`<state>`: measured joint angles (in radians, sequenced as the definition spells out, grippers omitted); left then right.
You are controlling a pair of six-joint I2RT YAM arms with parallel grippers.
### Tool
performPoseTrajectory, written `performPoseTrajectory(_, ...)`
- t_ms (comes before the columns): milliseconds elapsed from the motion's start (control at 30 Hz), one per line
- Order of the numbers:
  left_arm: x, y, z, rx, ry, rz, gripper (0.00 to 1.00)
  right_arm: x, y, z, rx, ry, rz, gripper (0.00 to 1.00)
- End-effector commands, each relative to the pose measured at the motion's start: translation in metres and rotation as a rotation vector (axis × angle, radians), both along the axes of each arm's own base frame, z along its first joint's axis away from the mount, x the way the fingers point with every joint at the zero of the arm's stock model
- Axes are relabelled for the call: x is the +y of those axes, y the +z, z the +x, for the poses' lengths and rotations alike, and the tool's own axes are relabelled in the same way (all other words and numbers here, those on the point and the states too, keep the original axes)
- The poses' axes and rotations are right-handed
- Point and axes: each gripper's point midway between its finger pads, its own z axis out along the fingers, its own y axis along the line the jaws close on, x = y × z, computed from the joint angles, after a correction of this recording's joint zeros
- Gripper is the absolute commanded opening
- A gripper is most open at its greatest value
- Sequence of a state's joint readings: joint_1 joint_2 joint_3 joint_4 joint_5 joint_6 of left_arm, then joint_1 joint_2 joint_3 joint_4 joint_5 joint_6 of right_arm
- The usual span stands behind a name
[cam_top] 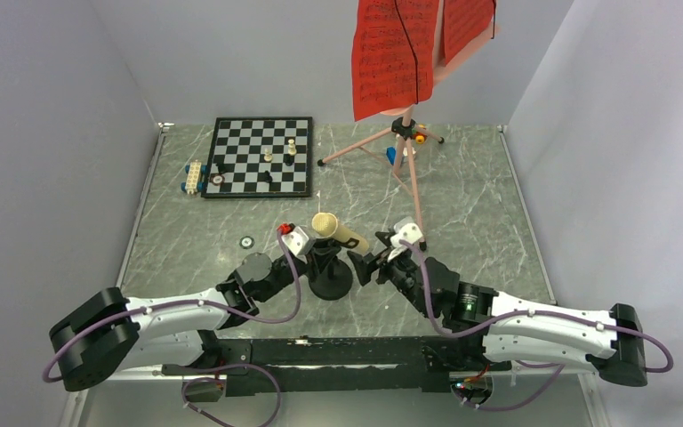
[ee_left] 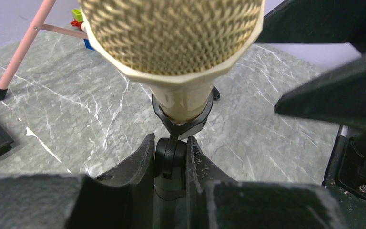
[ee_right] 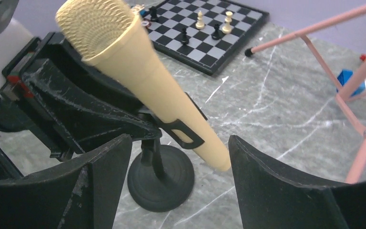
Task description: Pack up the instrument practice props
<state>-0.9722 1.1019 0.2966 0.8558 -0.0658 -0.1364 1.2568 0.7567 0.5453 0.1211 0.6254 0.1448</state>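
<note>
The cream microphone [cam_top: 338, 231] lies tilted in the clip of its black round-base stand [cam_top: 330, 286] near the table's front middle. My left gripper [ee_left: 170, 149] is shut on the stand's upright joint [ee_left: 170, 164] just below the microphone [ee_left: 171, 38]. My right gripper [ee_right: 178, 143] is open, its jaws either side of the microphone's tail end [ee_right: 209, 152] without touching it, above the stand's base [ee_right: 161, 179]. The pink tripod music stand [cam_top: 409, 169] is at the back, carrying the red sheet-music pages [cam_top: 394, 58].
A chessboard [cam_top: 261, 156] with several pieces lies at the back left, with toy bricks [cam_top: 195, 176] beside it. More small bricks [cam_top: 393, 155] sit under the tripod's legs [ee_right: 352, 114]. A small round disc [cam_top: 246, 241] lies left of the microphone. Grey walls enclose three sides.
</note>
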Motion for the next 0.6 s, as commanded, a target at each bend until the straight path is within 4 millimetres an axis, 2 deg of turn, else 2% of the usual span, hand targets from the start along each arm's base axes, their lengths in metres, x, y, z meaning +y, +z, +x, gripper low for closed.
performPoseTrajectory(0, -0.001, -0.053, -0.009, 0.115, 0.016, 0.13, 0.0, 0.02, 0.022, -0.002, -0.207, 0.111, -0.016, 0.79)
performPoseTrajectory(133, -0.004, -0.061, -0.014, 0.136, 0.006, 0.138, 0.0, 0.026, 0.014, 0.003, -0.287, 0.122, -0.122, 0.79)
performPoseTrajectory(333, -0.003, -0.069, -0.018, 0.16, 0.002, 0.151, 0.0, 0.026, 0.022, 0.017, -0.38, 0.06, -0.217, 0.78)
performPoseTrajectory(567, -0.002, -0.077, -0.024, 0.177, -0.012, 0.167, 0.0, 0.037, 0.021, 0.031, -0.447, 0.019, -0.314, 0.76)
